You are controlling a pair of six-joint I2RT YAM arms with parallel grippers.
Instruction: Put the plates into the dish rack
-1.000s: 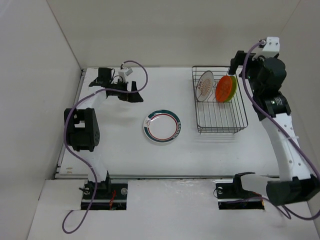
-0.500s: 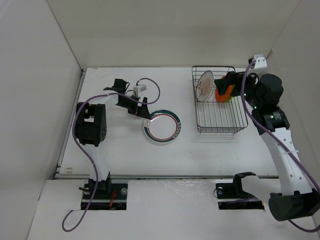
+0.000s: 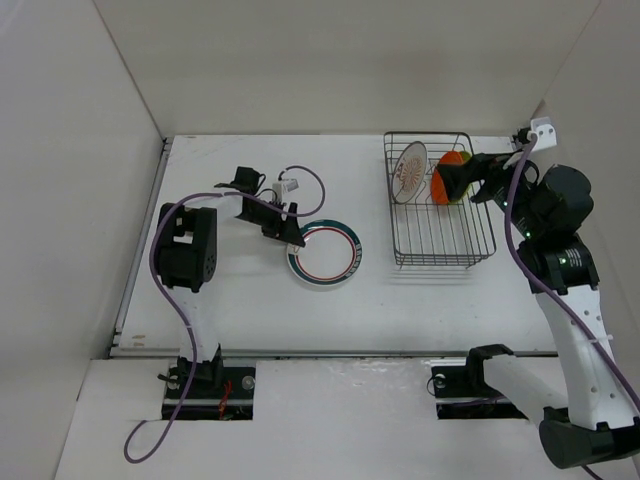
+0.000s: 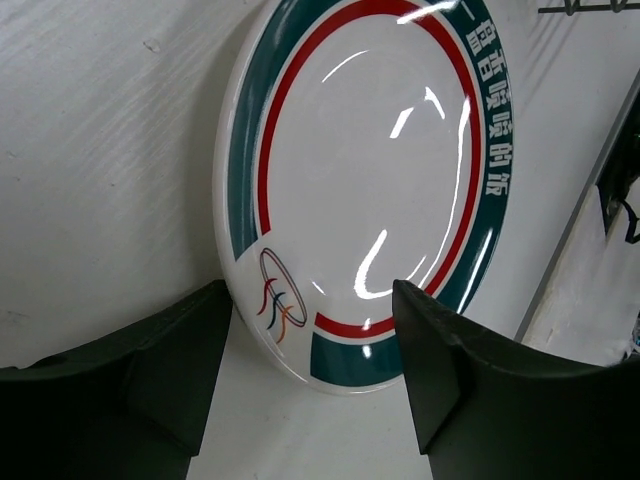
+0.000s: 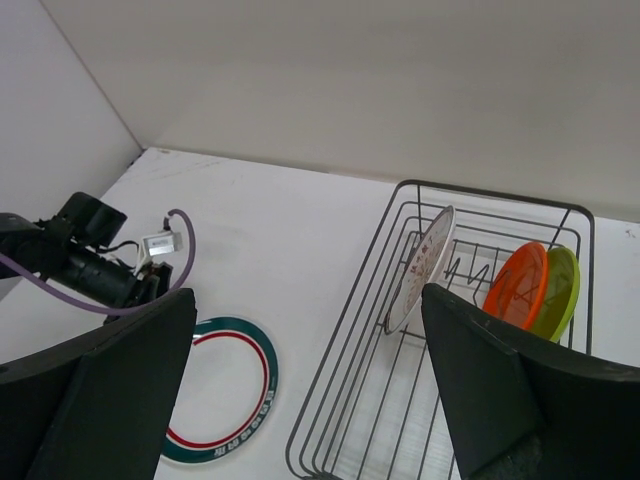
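The larger white plate with teal-and-red rim rings (image 3: 324, 251) lies flat on the table. My left gripper (image 3: 293, 236) is open at its left edge, and in the left wrist view the plate (image 4: 370, 180) sits just ahead of the open gripper (image 4: 310, 305). The dish rack (image 3: 445, 262) holds the sunburst plate (image 3: 410, 170) and the orange plate (image 3: 438, 186), both on edge. My right gripper (image 3: 450, 182) is open and empty above the rack. Its view shows the rack (image 5: 480, 190), the sunburst plate (image 5: 425, 265), the orange plate (image 5: 518, 285) and the lime green plate (image 5: 565, 285) behind it.
White walls enclose the table at the back and both sides. The left arm's purple cable (image 3: 300, 180) loops above the table near the ringed plate. The rack stands close to the back right corner.
My left gripper has moved right and toward the near side, up to the ringed plate's left edge. My right gripper has moved slightly left and toward the near side.
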